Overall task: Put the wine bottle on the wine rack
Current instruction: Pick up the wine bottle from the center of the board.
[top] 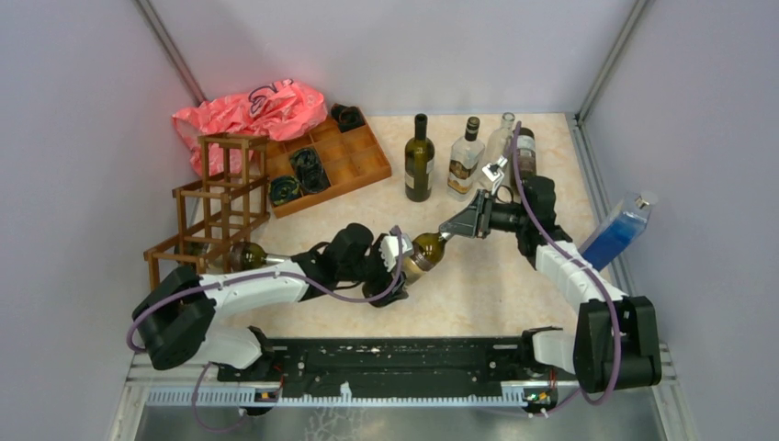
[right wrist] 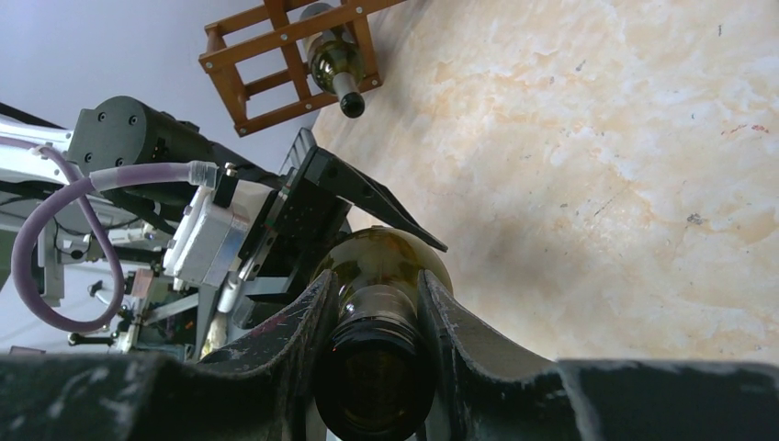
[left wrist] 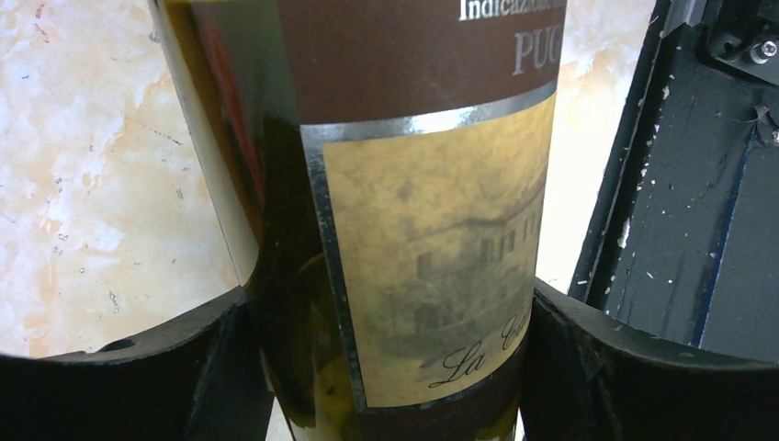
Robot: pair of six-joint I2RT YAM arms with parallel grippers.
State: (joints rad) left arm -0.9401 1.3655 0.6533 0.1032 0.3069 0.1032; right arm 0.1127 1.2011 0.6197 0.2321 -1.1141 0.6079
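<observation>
Clearly legible on the wine bottle (left wrist: 404, 230) are "Indicazione" and "PUG" on a brown band, then cursive "La" under a sketched building on a tan, silver-edged label. It is held aslant, neck up, over the middle of the counter (top: 496, 285), between 2 pincers and well apart from the wine rack (top: 216, 197), which carries 1 other bottle (top: 246, 255). The right pincer (right wrist: 375, 280) is clamped on its neck, that arm bent leftward with a level wrist. The left pincer (left wrist: 386, 294) grips the body, both fingers against the glass, its arm stretched low across from the left.
</observation>
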